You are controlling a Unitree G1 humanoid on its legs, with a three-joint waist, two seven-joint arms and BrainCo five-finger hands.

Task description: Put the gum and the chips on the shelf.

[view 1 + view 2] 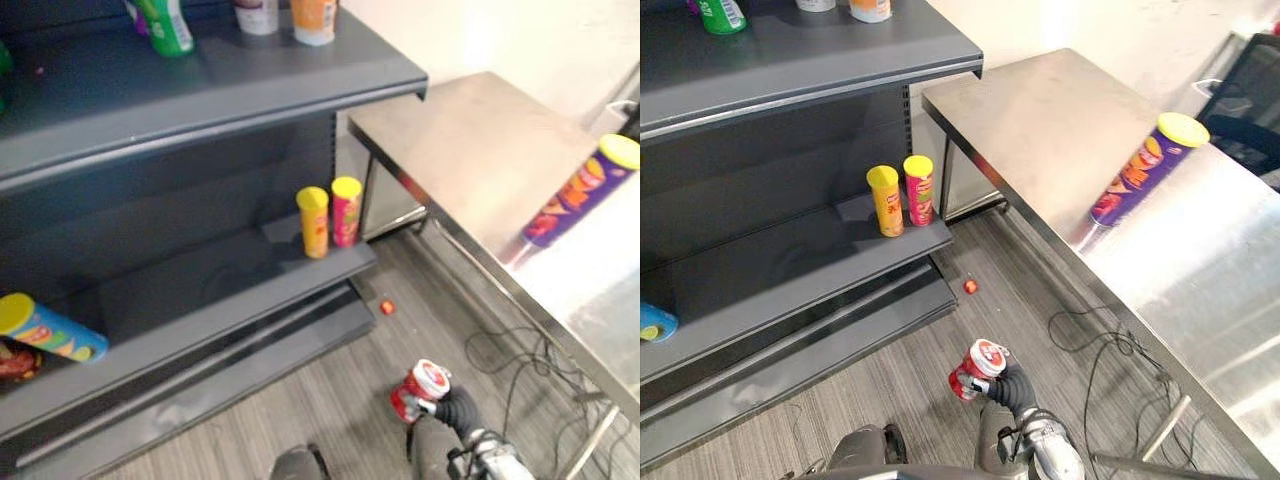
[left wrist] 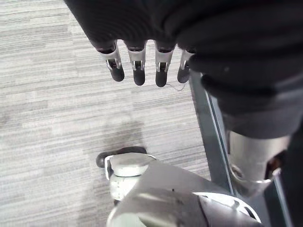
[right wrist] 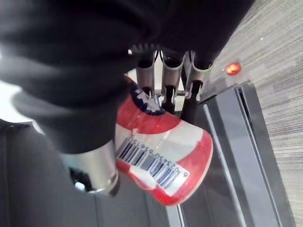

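1. The right hand [image 3: 166,71] has its fingers curled round a red-and-white canister [image 1: 421,386], probably the gum. It is low over the floor at about 5 o'clock in the left eye view. The left hand [image 2: 138,66] hangs with straight fingers and holds nothing.
2. The best course, I judge, is to carry the canister toward 11 o'clock and set it upright on the upper shelf board, by the other gum bottles. It should stay clear of those bottles — only then let go.
3. The purple chips tube [image 1: 577,192] sits on the steel table [image 1: 470,140] at 2 o'clock, not yet shelved.
4. The canister is round, smooth and glossy — apt to roll if tipped. The shelf is matte dark metal, the table brushed and reflective, and the floor [image 1: 300,400] grey with a wood grain.
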